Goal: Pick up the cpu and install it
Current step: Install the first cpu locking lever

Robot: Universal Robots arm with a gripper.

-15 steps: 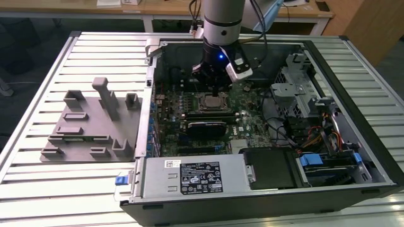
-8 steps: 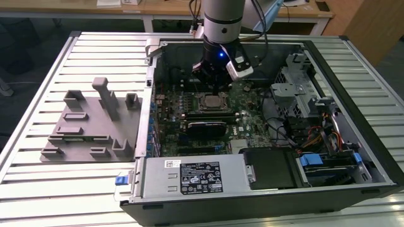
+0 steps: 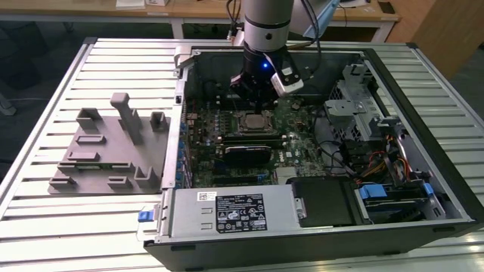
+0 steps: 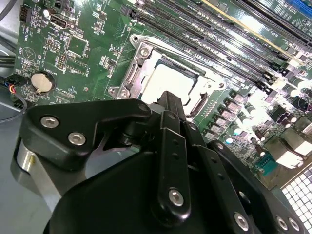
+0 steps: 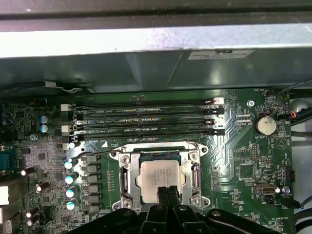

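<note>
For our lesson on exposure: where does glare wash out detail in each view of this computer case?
Second wrist view: the cpu glares almost white, and patches of the motherboard blow out. First wrist view: a bright band washes out the case wall, while the cpu looks pale with faint markings. Exterior view: light lies even over the open case.

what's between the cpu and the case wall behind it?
Four black memory slots, side by side on the motherboard, lie between the cpu in its socket and the grey case wall, in the first wrist view.
</note>
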